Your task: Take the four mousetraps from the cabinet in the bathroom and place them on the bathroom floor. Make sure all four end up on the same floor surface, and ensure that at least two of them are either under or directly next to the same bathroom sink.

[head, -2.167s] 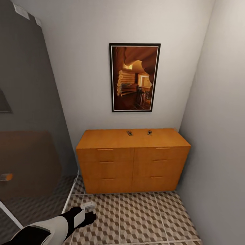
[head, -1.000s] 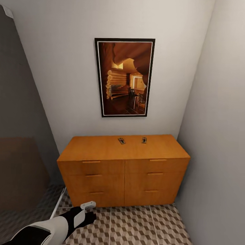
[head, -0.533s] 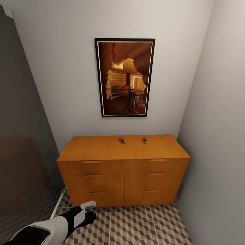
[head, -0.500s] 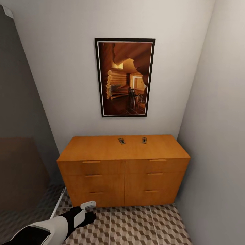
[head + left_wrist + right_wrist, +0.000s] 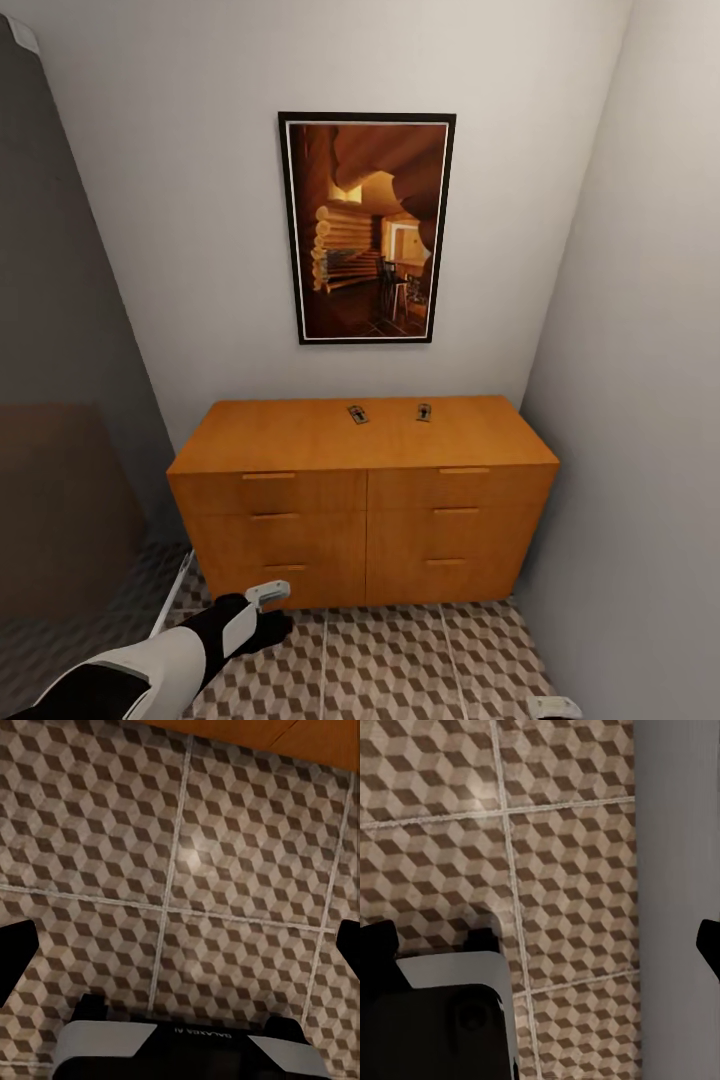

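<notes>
Plain pale walls close in a narrow bathroom corner, and against the far wall, at the middle of the head view, stands the orange-brown cabinet (image 5: pixel 365 500) with its flat top and two columns of drawer fronts. Two mousetraps lie on that top near its back edge, one (image 5: pixel 357 414) left of the other (image 5: pixel 424 411), apart from each other; they are too small to make out in detail. Above the cabinet hangs a dark-framed picture (image 5: pixel 367 228) of a log interior. Below the cabinet, the bathroom floor (image 5: pixel 400 665) runs toward the lower edge of the frame in its brown, beige and white cube pattern.

At the lower left of the head view the left arm reaches forward, its left gripper (image 5: pixel 262 612) hanging over the tiles in front of the cabinet's lowest left drawer; from here I cannot tell how wide it stands. The left wrist view looks straight down at the tiles, with a strip of the cabinet's orange base along one edge, and shows dark fingertips (image 5: pixel 16 958) at opposite sides of the frame, spread wide with nothing between them. The right wrist view gives tiles beside a grey wall (image 5: pixel 675 900), the right gripper (image 5: pixel 540 952) likewise wide and empty. A small pale part shows at the head view's lower right corner.
</notes>
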